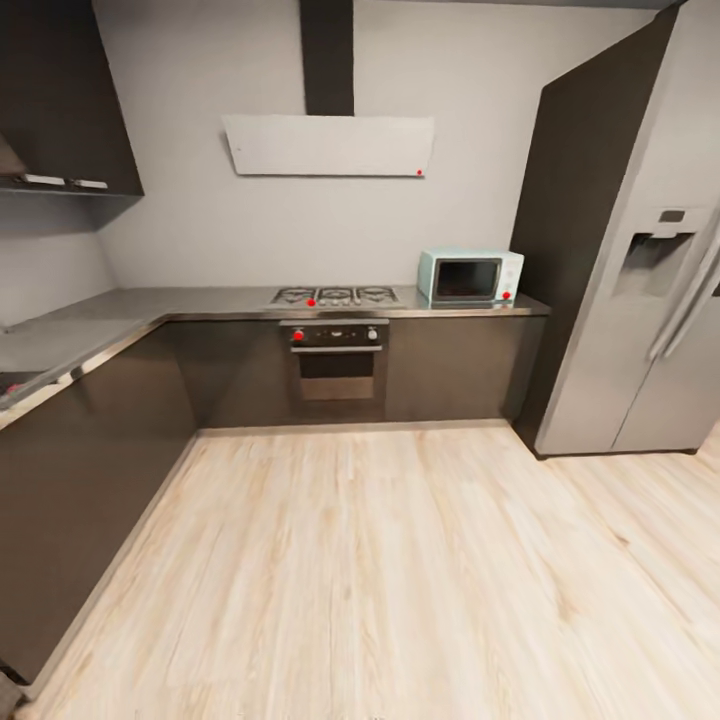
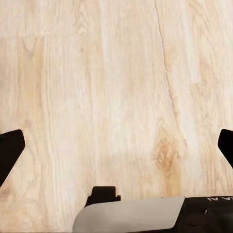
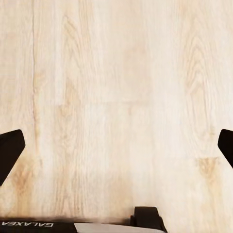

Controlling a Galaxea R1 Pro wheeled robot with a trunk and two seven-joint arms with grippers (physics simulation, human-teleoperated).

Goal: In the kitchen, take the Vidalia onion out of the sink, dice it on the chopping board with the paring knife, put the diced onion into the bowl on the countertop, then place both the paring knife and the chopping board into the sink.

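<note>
Ahead, a microwave (image 1: pixel 470 276) and hob (image 1: pixel 335 295) sit on the dark counter (image 1: pixel 200 300); both claws, left claw (image 2: pixel 116 145) and right claw (image 3: pixel 116 145), hang wide apart over wooden floor (image 1: pixel 400 560).

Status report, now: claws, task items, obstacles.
Left claw open, right claw open, both over wood floor. Onion unsighted, sink just showing at left edge. Hob counter ahead.

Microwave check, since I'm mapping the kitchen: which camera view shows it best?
The head view: the microwave sits whole on the dark counter, right of the hob. Both wrist views face light wooden floor, with no microwave.
</note>
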